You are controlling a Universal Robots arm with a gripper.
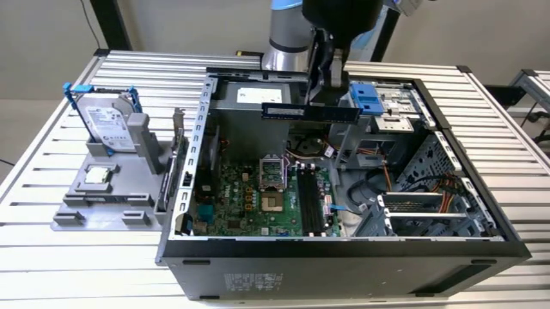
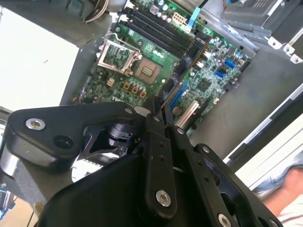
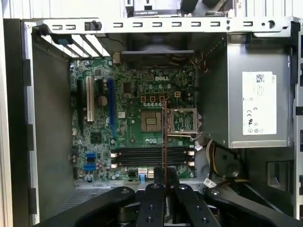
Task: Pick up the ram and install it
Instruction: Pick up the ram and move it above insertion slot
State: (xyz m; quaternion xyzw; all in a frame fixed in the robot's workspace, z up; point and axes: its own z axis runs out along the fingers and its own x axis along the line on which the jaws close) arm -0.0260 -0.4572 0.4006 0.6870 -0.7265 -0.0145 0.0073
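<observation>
Ram (image 1: 292, 111) | held in gripper (image 1: 326, 100) | long axis level, crosswise to slots (image 1: 308, 199)

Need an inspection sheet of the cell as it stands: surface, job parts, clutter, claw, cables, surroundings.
Surface: slatted metal table, carrying the open computer case and a grey fixture.
Job's things: the ram is off the table, held level over the case above the motherboard; not seated in the memory slots.
Clutter: hard drive upright in the fixture, small square chip lying in front of it.
Grippers: claw shut on the ram.
Cables: wire bundles inside the case; none seen across the slots.
Surroundings: another slatted table at the exterior view's right.
</observation>
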